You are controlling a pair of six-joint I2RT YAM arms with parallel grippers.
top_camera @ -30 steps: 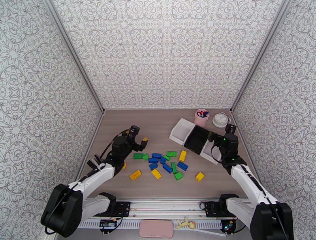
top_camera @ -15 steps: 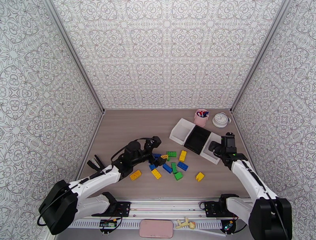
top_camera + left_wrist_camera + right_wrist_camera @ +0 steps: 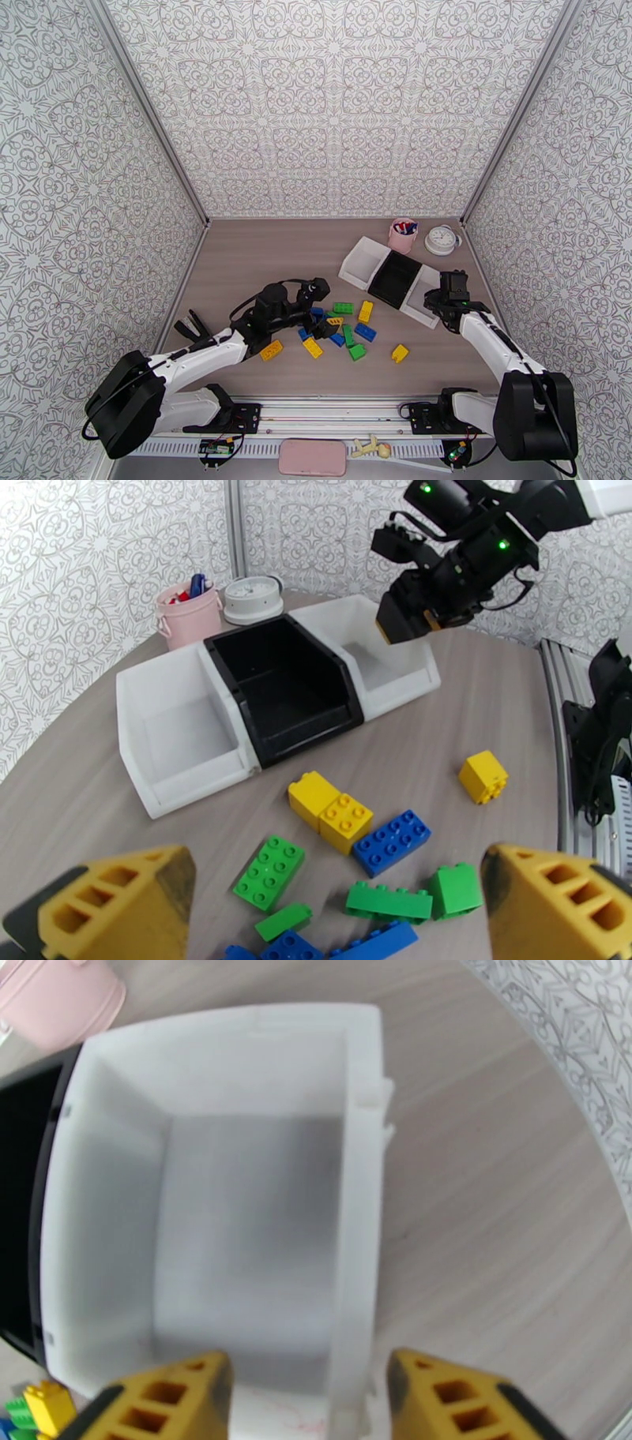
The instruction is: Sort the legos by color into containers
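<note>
Left gripper (image 3: 336,910): held spread wide, empty, above legos (image 3: 393,841). Right gripper (image 3: 308,1402): parted, wall of white bin (image 3: 355,1197) straddled, four o'clock from black bin (image 3: 393,280).

Both arms share one build. The left arm (image 3: 197,355) and the right arm (image 3: 494,347) have smooth white link shells set between black joint housings, with a bulky rounded black drum (image 3: 126,406) at each shoulder. Thin black cables (image 3: 243,300) loop free beside the left wrist. Each base is bolted to a flat black plate (image 3: 237,414). The right wrist (image 3: 466,543) is blocky and black, with small green lights glowing on it. The left fingers (image 3: 118,906) and the right fingers (image 3: 162,1402) are yellow, moulded with open rectangular cells and backed in black.
</note>
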